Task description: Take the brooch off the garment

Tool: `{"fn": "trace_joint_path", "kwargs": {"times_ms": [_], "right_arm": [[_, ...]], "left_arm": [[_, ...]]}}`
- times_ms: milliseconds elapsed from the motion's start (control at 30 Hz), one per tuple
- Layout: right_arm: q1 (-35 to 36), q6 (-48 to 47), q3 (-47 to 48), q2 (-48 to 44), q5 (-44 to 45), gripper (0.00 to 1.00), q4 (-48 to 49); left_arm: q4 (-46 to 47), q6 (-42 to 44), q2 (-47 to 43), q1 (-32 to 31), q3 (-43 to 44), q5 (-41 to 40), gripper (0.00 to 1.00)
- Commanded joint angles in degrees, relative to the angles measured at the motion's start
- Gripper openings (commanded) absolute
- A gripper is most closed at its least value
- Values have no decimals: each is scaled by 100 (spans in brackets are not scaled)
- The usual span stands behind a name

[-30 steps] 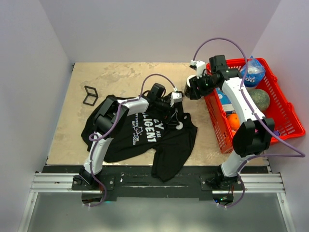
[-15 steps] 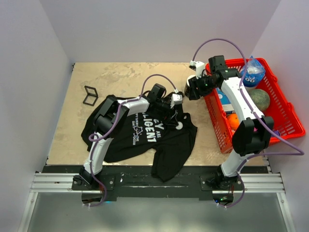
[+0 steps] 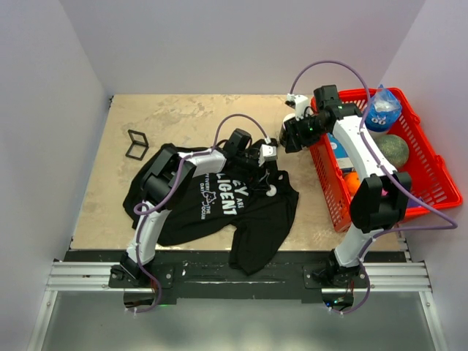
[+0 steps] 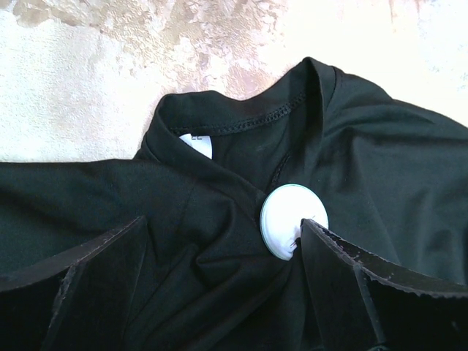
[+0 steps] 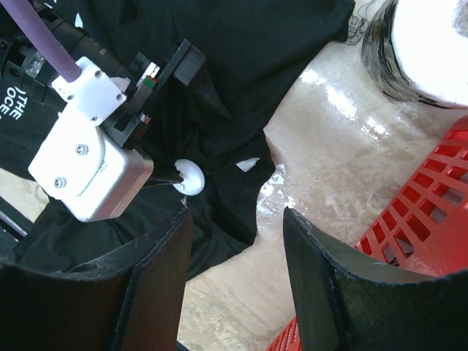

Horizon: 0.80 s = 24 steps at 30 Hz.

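The garment [image 3: 252, 219] sprawls over the near table [image 3: 183, 117], with bare top behind it and a red basket [image 3: 431, 186] to the right. The left gripper [image 4: 223, 234] is spread wide at the collar, the white round brooch [image 4: 294, 221] touching one fingertip. The right gripper [image 5: 235, 216] hovers parted, empty.

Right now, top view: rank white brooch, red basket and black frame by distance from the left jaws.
1. White brooch, against the left gripper.
2. Red basket, to the right.
3. Black frame, far left.
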Motion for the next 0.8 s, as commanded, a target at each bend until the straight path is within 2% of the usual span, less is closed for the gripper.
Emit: {"fn": "trace_joint_path", "kwargs": {"times_ms": [0, 400, 767], "right_arm": [[-36, 89, 128, 19, -203, 56, 61], [-62, 98, 189, 151, -264, 56, 43], [-89, 124, 181, 160, -273, 56, 52]], "left_arm": [[-188, 99, -121, -45, -201, -270, 89], [-56, -403, -86, -36, -148, 301, 92], [-12, 37, -130, -80, -324, -516, 91]]}}
